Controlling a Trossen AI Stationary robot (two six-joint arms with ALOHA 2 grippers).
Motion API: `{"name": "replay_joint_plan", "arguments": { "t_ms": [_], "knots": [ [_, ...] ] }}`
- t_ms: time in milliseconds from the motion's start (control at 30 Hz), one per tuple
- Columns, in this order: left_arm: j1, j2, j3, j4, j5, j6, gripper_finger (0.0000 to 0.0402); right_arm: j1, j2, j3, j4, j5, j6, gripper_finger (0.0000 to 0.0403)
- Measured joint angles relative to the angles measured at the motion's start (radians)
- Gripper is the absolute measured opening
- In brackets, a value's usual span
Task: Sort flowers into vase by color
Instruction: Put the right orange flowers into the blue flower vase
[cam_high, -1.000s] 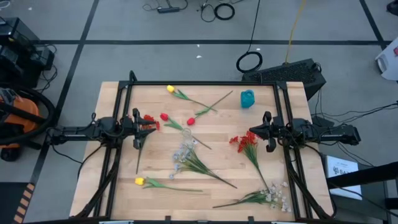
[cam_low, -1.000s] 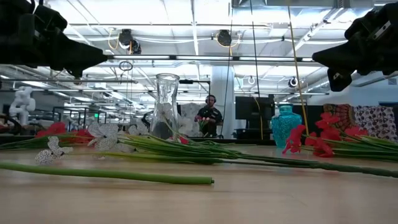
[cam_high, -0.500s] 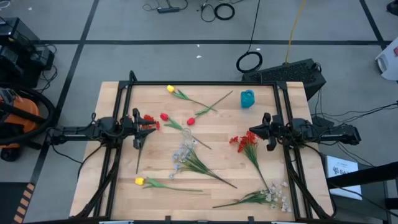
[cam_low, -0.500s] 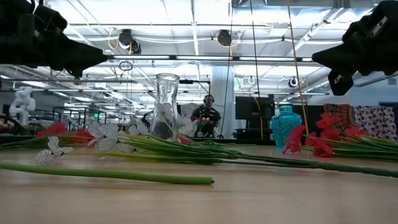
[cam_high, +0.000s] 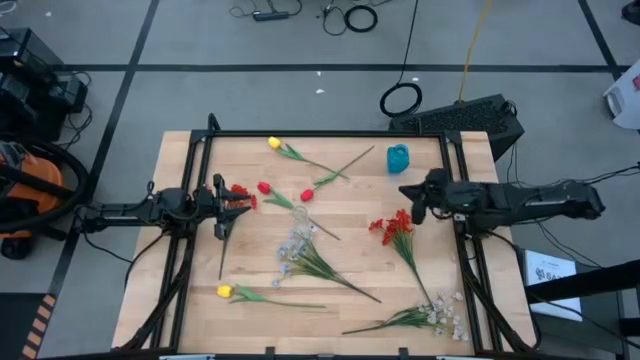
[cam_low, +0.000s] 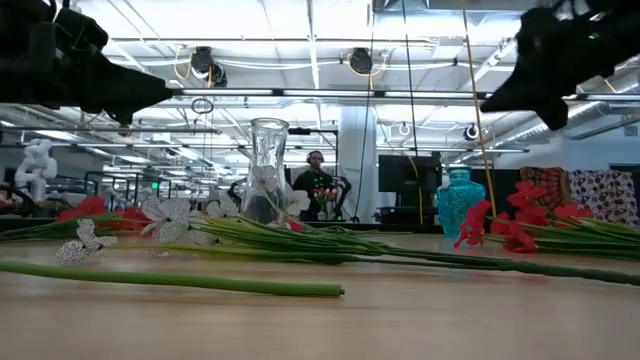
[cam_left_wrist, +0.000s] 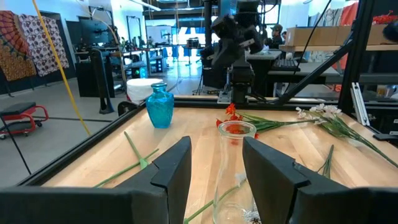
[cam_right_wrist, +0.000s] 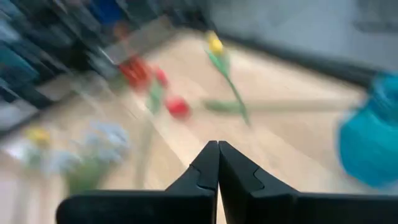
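Observation:
Artificial flowers lie flat on the wooden table: a red cluster (cam_high: 392, 228) just near-side of my right gripper (cam_high: 404, 192), two red buds (cam_high: 264, 187), red blossoms (cam_high: 240, 191) beside my left gripper (cam_high: 246, 203), yellow tulips at the far edge (cam_high: 274, 144) and the near left (cam_high: 224, 291), and white sprays (cam_high: 293, 247). The teal vase (cam_high: 398, 158) stands upright at the far right. My left gripper (cam_left_wrist: 216, 146) is open and holds nothing. In the blurred right wrist view my right gripper (cam_right_wrist: 218, 146) is shut, above the table, and empty.
A clear glass vase (cam_left_wrist: 231, 168) stands upright mid-table in front of my left gripper. Another white spray (cam_high: 445, 315) lies at the near right corner. Black frame rails (cam_high: 200, 170) run along the table's sides. A person (cam_low: 315, 185) is in the room beyond.
My right arm has swung toward the table's far edge and turned, bringing its shut gripper from beside the red cluster to a spot closer to the teal vase. It is moving fast, as the wrist view is smeared. The flowers and my left arm have kept still.

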Motion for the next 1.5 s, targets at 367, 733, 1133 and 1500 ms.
{"name": "replay_joint_plan", "arguments": {
  "t_ms": [367,733,1133,1500],
  "knots": [
    [0.0,0.0,0.0,0.0,0.0,0.0,0.015,0.02,0.475,0.37,-0.547,-0.305,0.543,0.0],
    [0.0,0.0,0.0,0.0,0.0,0.0,0.015,0.238,0.576,0.43,-0.705,-0.418,0.899,0.0001],
    [0.0,0.0,0.0,0.0,0.0,0.0,0.015,0.318,0.666,0.43,-0.704,-0.418,0.95,0.0096],
    [0.0,0.0,0.0,0.0,0.0,0.0,0.015,0.328,0.843,0.43,-0.615,-0.47,0.832,0.0248]
  ]
}}
